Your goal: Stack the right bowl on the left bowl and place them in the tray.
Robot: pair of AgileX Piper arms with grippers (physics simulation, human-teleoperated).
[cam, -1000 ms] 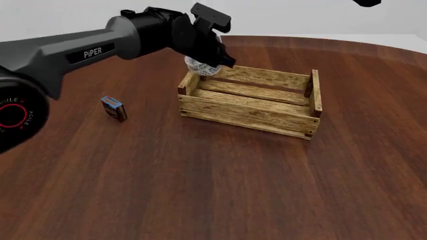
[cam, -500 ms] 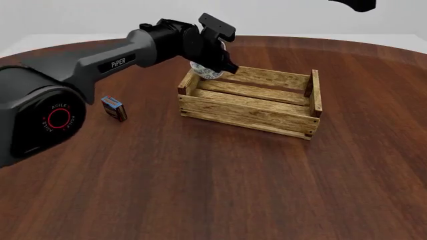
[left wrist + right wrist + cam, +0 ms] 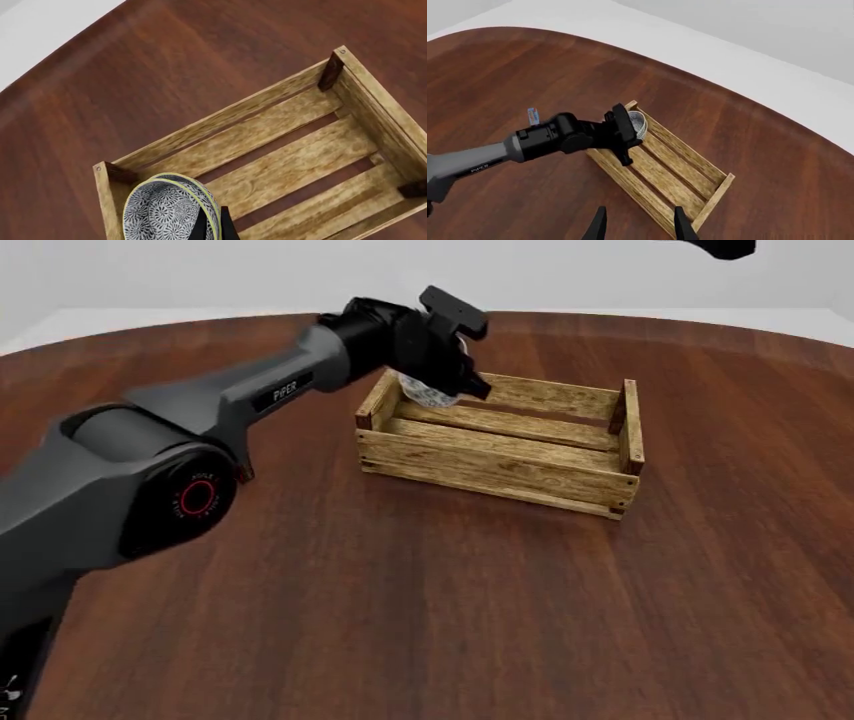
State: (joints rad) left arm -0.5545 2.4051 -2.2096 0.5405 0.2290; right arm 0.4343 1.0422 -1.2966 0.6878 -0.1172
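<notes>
My left gripper [image 3: 451, 378] is shut on the rim of two nested speckled bowls and holds them tilted over the left end of the tray [image 3: 501, 458]. In the left wrist view the left bowl [image 3: 160, 214] sits inside the right bowl [image 3: 202, 189], of which only the rim edge shows. Both rims look yellowish there, pinched by the gripper [image 3: 213, 227], with the tray's slatted floor [image 3: 293, 165] below. The bowls [image 3: 424, 393] show as one patch in the front view. My right gripper [image 3: 639, 227] is open and empty, high above the table, looking down on the tray [image 3: 667, 175] and the bowls [image 3: 637, 123].
A small blue box [image 3: 532, 116] stands on the table left of the tray; in the front view my left arm [image 3: 267, 400] covers it. The round wooden table's [image 3: 441, 600] far edge runs close behind the tray.
My left arm has carried the bowls to the right and lower, from just outside the tray's back-left corner to over its left end. The right arm has stayed high.
</notes>
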